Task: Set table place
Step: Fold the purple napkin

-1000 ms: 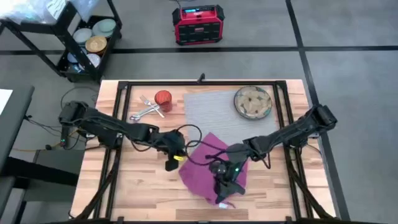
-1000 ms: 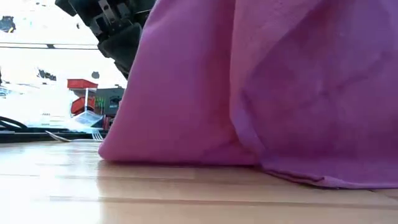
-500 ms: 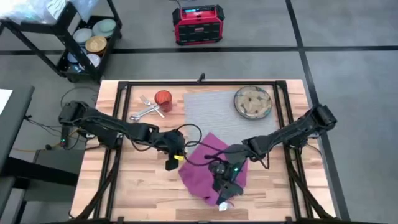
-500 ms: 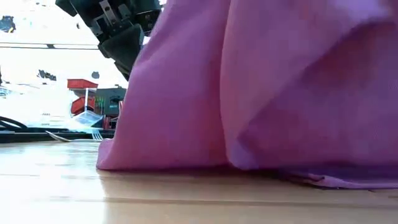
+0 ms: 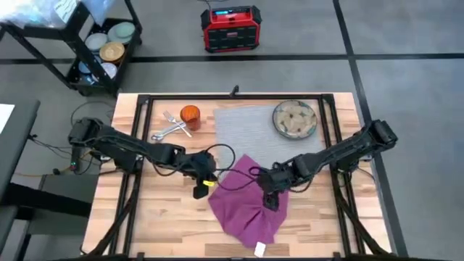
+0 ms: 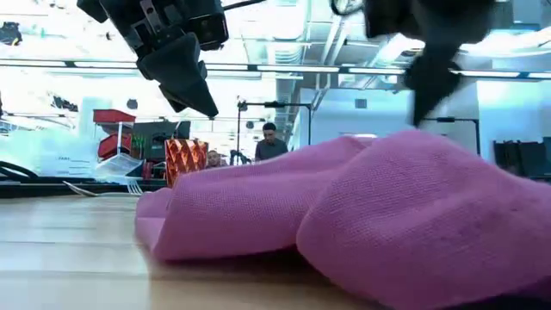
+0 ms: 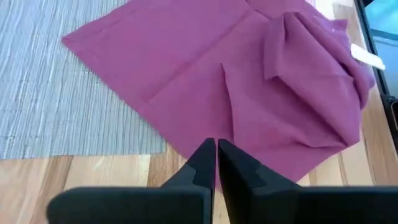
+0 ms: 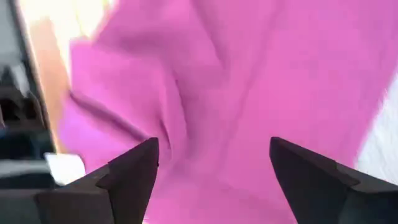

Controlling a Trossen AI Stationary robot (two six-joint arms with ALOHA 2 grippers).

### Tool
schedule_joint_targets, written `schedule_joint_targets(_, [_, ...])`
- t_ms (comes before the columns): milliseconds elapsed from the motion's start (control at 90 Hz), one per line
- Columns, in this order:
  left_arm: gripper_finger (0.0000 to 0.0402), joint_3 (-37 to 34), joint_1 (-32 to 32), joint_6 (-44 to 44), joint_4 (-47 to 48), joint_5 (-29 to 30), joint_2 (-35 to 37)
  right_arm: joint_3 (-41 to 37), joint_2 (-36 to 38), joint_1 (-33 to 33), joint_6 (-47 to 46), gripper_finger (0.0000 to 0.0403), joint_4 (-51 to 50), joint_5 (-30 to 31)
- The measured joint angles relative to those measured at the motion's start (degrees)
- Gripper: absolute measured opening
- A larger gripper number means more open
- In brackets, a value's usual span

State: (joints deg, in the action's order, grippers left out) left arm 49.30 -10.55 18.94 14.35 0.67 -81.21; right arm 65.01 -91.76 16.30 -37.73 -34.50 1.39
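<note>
At 9 o'clock of the table point(image 5: 159, 217), the left gripper point(image 7: 216, 163) hangs with jaws clenched on nothing at the napkin's point(image 5: 246, 203) left edge. The crumpled napkin straddles the mat's point(image 5: 246, 130) 6 o'clock edge. At 3 o'clock above it, the right gripper point(image 8: 211, 168) is released; I judge it should regrip 1 corner low and pull flat.

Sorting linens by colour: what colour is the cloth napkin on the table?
Magenta, plain with no print. The napkin shows best in the left wrist view.

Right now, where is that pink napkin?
In the high view the pink napkin lies rumpled on the table's near middle, one corner overlapping the grey mat.
</note>
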Motion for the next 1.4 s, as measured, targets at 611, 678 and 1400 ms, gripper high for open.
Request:
schedule_joint_targets(611, [0.0000,0.00,-5.58,7.22,-4.90,1.44,0.00,-0.22,-17.01,-21.51,10.81,0.0002,9.00,-9.59])
schedule_joint_targets(678, [0.0000,0.00,-5.95,7.35,-4.88,1.60,0.00,-0.16,-17.58,-23.40,10.21,0.0001,9.31,-10.27])
schedule_joint_targets(1400, [0.0000,0.02,-7.34,9.31,0.98,4.41,0.00,-0.14,-8.58,-22.06,-6.47,0.0000,-0.03,8.61])
